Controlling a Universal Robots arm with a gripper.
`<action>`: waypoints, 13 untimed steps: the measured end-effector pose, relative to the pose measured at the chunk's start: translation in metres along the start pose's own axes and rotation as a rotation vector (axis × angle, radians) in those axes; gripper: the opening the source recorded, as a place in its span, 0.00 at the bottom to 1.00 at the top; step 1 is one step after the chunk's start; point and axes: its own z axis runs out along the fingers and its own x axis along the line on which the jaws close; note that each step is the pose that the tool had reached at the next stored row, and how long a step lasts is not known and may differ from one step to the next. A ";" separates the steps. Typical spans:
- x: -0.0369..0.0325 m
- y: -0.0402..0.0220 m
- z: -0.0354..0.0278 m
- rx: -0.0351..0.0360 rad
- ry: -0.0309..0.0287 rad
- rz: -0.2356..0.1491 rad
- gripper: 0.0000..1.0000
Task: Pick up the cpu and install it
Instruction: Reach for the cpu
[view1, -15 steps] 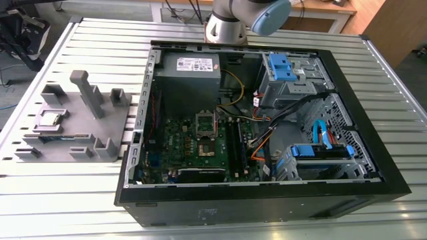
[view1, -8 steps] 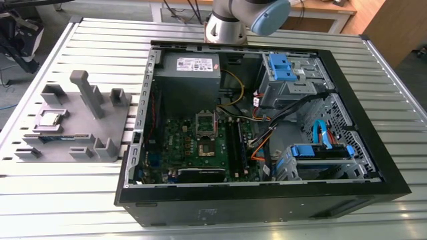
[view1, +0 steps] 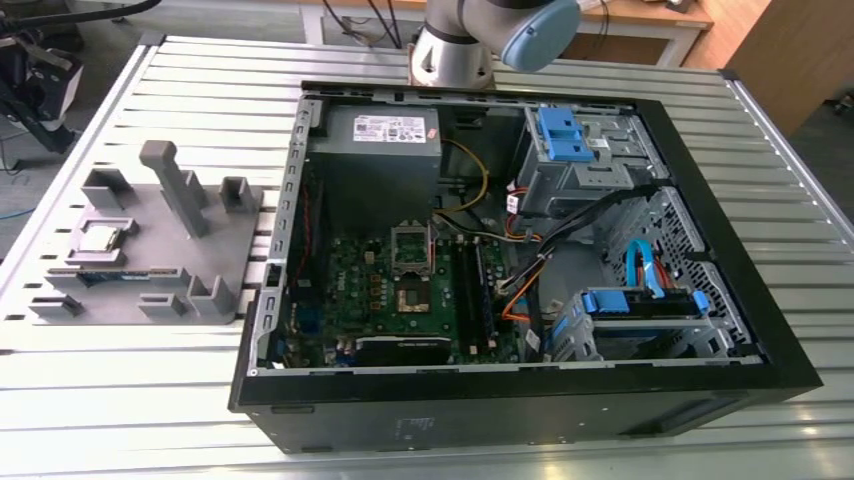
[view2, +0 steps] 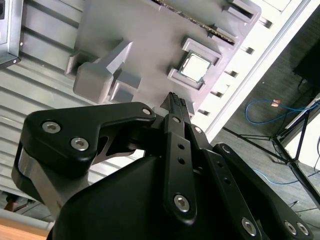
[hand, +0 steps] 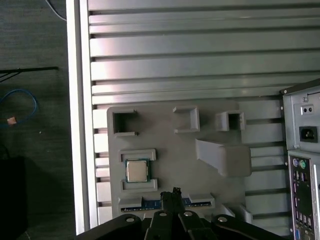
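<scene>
One cpu (hand: 136, 171) seated in grey fixture (hand: 175, 150) pocket; tool (hand: 175, 192) well above, seemingly closed, empty.

We see an open computer case (view1: 534, 415) on the slatted metal table (view1: 120, 400), with its green motherboard (view1: 347, 270) exposed. A grey fixture tray (view1: 234, 245) sits beside it, toward the exterior view's left.

Empty hand (hand: 175, 193) aloft, pinched closed
</scene>
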 end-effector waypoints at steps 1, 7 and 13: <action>0.0008 -0.0001 0.0010 0.0000 0.0001 0.000 0.11; 0.0047 -0.0006 0.0049 -0.0001 0.0004 0.000 0.11; 0.0055 -0.0006 0.0051 0.0000 0.0004 0.000 0.11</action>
